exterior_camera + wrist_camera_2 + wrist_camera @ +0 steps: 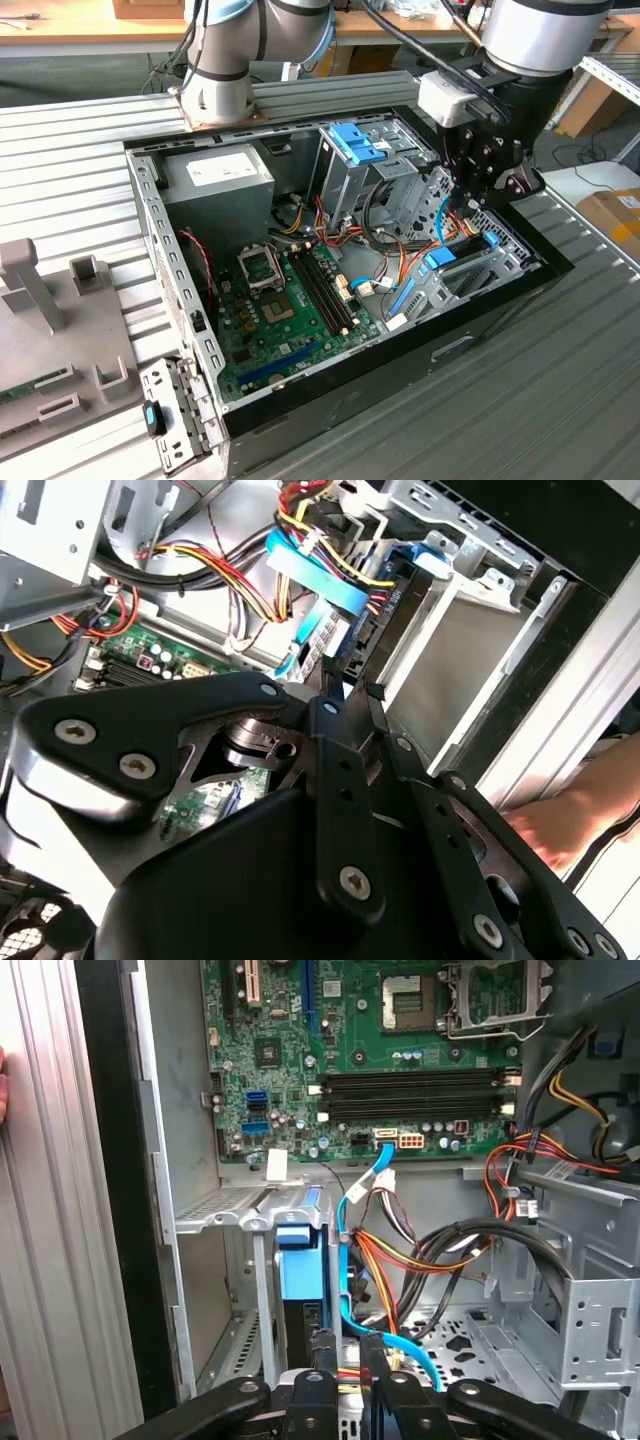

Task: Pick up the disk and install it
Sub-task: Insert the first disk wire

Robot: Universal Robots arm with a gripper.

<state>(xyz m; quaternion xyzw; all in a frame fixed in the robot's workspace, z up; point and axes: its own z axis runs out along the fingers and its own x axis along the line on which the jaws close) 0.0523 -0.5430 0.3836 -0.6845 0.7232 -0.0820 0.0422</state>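
Hand above seated disk

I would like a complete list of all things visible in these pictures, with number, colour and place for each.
computer case: one, black, open, on the ribbed metal table
motherboard: one, green, on the case floor
power supply: one, grey, far corner of the case
disk: one, dark with blue rails, standing in the metal bay by the case wall
latch plate: one, light blue, atop the drive cage
data cable: one, thin blue, from the motherboard toward the bay
wire bundle: one, red, yellow, orange, black
person's hand: one, outside the case
gripper: one, black, above the disk
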